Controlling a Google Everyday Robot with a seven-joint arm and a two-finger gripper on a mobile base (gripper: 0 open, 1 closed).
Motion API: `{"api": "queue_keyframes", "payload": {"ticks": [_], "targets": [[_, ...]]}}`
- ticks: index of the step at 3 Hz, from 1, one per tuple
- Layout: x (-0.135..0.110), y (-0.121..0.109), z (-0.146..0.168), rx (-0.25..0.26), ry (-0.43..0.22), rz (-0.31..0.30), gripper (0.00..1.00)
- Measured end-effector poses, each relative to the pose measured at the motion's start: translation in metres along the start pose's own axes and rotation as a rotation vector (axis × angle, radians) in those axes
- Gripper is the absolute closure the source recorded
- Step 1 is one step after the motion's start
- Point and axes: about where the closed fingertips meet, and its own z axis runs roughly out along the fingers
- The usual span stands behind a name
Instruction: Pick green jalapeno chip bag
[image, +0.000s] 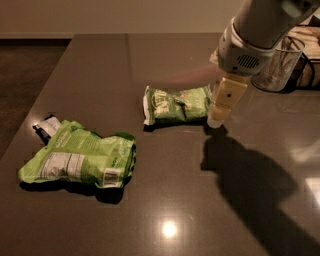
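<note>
The green jalapeno chip bag (176, 104) lies flat near the middle of the dark table (165, 200), small, puffy and crinkled, with white crimped ends. My gripper (219, 114) hangs from the white arm that comes in from the upper right. It is well above the table over the bag's right end, not touching it. One cream-coloured finger (225, 101) shows, pointing down.
A larger, flatter light-green bag (82, 158) with a white nutrition label and barcode lies at the front left, with a small dark packet (45, 126) tucked behind it. A clear glass cup (277, 65) stands at the back right. The table's left edge runs diagonally.
</note>
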Motion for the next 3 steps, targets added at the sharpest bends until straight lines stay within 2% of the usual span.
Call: {"api": "queue_keyframes", "payload": {"ticks": [1, 2, 3], "targets": [[-0.03, -0.028, 0.035, 0.012, -0.023, -0.055, 0.0], [-0.046, -0.05, 0.071, 0.012, -0.012, -0.091, 0.0], [-0.052, -0.058, 0.099, -0.011, 0.007, -0.111, 0.0]]}}
